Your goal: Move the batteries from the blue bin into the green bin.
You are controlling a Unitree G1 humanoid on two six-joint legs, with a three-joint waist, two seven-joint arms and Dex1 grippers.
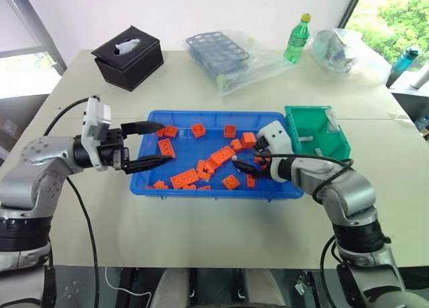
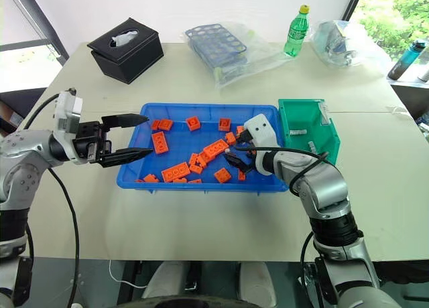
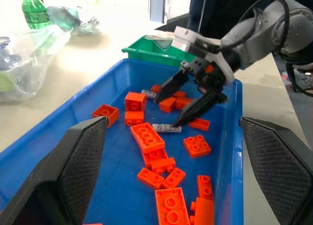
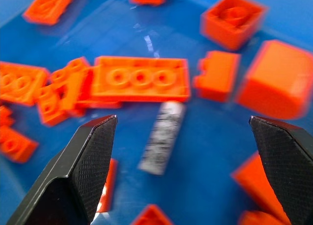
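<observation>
Batteries are split between the two bins: one battery (image 4: 162, 136) lies flat on the floor of the blue bin (image 1: 201, 189), a silver-grey cylinder among orange bricks (image 1: 184, 179), with a long brick just beside one end and no brick touching its sides. The right hand (image 3: 187, 104) hangs over it inside the bin, pointing down and inward, its two black fingers spread wide and released, one to each side of the battery and grasping nothing; in the right wrist view the battery sits between the fingers, nearer one of them, and apart from both. A second battery (image 3: 148, 93) shows farther along the bin floor, partly behind bricks. The left hand (image 1: 153, 146) is held level over the left end of the blue bin, pointing across it toward the right hand, its fingers also wide apart and empty, above the bricks and touching none. The blue bin rests mid-worktop (image 1: 201, 241) with bricks scattered across most of its floor. The green bin (image 1: 315, 132) stands against the blue bin's far right corner, and at least two batteries (image 1: 305, 140) lie inside it. Farther back on the worktop are a black tissue box (image 1: 127, 56), a dark-blue rack (image 1: 218, 51) in a clear bag, a green bottle (image 1: 297, 38) and another crumpled clear bag (image 1: 342, 50).
</observation>
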